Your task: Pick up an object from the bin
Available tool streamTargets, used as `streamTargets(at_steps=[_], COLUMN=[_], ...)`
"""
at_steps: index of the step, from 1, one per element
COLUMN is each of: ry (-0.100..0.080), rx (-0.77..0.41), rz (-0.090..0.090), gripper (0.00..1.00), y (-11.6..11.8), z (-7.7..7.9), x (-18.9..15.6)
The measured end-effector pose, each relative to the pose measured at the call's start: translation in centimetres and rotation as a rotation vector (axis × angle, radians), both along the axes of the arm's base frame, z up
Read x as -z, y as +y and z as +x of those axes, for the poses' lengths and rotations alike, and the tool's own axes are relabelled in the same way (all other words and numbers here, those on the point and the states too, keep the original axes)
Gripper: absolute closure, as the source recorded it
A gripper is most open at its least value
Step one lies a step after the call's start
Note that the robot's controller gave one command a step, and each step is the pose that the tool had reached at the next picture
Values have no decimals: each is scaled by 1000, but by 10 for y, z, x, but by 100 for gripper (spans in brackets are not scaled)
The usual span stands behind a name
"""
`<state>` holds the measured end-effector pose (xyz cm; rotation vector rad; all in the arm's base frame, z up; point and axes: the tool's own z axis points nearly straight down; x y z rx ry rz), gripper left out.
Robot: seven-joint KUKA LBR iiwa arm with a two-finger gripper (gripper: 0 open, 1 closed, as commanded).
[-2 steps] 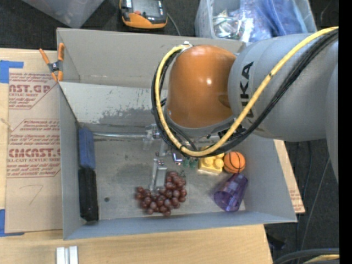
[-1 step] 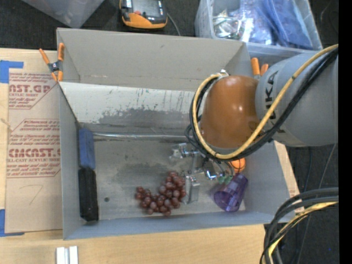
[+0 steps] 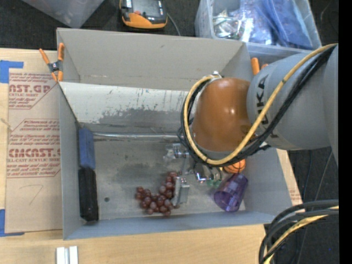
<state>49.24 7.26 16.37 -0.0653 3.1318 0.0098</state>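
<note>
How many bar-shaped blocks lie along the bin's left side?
2: a blue block against the bin's left wall, and a black block directly below it.

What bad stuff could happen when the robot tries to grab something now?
1. The gripper is low, right at the edge of the dark red grape bunch. The round, bumpy grapes might slip or roll away.
2. The see-through purple thing lies close on the gripper's other side, so it might get bumped or dragged along.
</note>
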Motion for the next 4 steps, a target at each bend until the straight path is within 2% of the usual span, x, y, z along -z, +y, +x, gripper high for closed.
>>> streamTargets(at_steps=[1, 2, 3, 4], ry=[12, -8, -8, -9], rx=[-73, -283, -283, -279], rz=[-5, -2, -2, -1], gripper=[0, 100, 100, 100], y=[23, -15, -15, -13], z=[13, 12, 12, 3], x=[74, 92, 92, 86])
